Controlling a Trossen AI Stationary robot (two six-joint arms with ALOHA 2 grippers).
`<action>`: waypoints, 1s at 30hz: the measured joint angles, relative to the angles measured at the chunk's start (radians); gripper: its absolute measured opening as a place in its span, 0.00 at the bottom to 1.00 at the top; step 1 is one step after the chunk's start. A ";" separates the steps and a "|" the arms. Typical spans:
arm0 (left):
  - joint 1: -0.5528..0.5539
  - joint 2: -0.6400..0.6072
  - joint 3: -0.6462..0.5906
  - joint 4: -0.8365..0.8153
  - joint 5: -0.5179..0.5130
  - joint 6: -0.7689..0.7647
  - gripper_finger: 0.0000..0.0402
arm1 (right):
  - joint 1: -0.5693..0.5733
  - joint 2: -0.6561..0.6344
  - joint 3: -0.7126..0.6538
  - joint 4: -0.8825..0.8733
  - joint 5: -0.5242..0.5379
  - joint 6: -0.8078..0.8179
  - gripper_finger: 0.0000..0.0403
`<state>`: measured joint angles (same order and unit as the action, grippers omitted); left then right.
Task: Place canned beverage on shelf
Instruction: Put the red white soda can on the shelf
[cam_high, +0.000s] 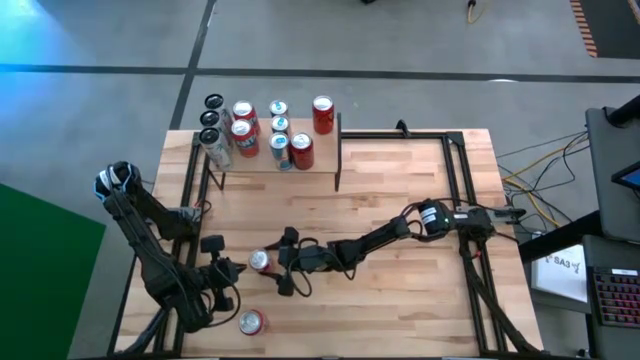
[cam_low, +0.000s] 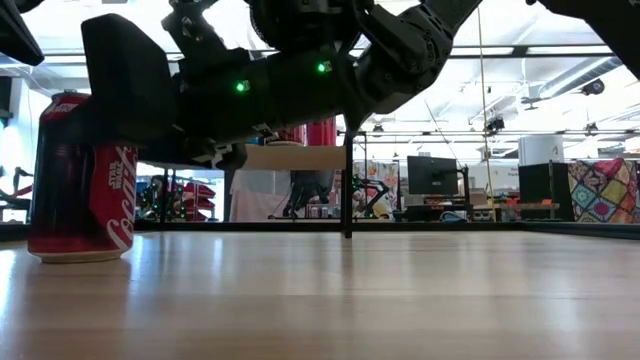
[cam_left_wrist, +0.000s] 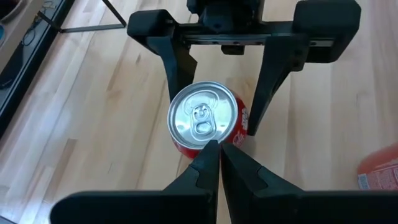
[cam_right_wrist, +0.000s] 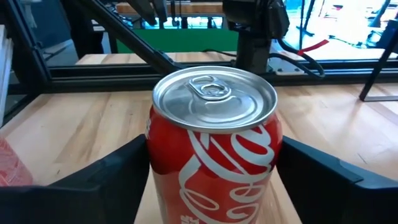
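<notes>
A red canned beverage (cam_high: 260, 262) with a silver top (cam_left_wrist: 202, 118) stands upright on the tabletop, left of centre. My right gripper (cam_high: 272, 264) reaches in level from the table's right. It is open, with one finger (cam_right_wrist: 112, 177) close beside each flank of the can (cam_right_wrist: 211, 155). My left gripper (cam_left_wrist: 217, 155) is shut and slants down at the can from the table's left. The shelf (cam_high: 320, 160), a light board on black uprights, stands at the far edge and carries several cans (cam_high: 275, 130). My right gripper has its fingers (cam_left_wrist: 270, 81) level across the can's side walls (cam_right_wrist: 273, 155), below the rim. I cannot tell whether they touch it. The can stands upright on the table. My left gripper's shut tips lie close to the can's side (cam_left_wrist: 211, 148). I cannot tell whether they touch.
A second red can (cam_high: 250, 322) stands near the table's front edge. A black frame (cam_high: 460, 170) runs along the table's right and far sides. Bare wood lies between the can and the shelf.
</notes>
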<state>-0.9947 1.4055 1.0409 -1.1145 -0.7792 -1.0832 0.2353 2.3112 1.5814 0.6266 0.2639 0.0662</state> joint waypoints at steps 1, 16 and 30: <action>0.000 0.000 0.000 0.000 0.000 0.000 0.00 | -0.001 0.000 0.000 0.000 -0.005 0.000 0.76; 0.000 -0.001 0.027 0.003 -0.038 0.001 0.00 | -0.001 -0.008 0.000 -0.003 -0.014 0.011 0.69; -0.095 -0.024 0.194 -0.002 -0.203 0.161 0.00 | 0.019 -0.209 -0.009 -0.136 -0.028 -0.052 0.69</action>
<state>-1.0895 1.3817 1.2350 -1.1163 -0.9824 -0.9221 0.2542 2.1019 1.5726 0.4902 0.2356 0.0145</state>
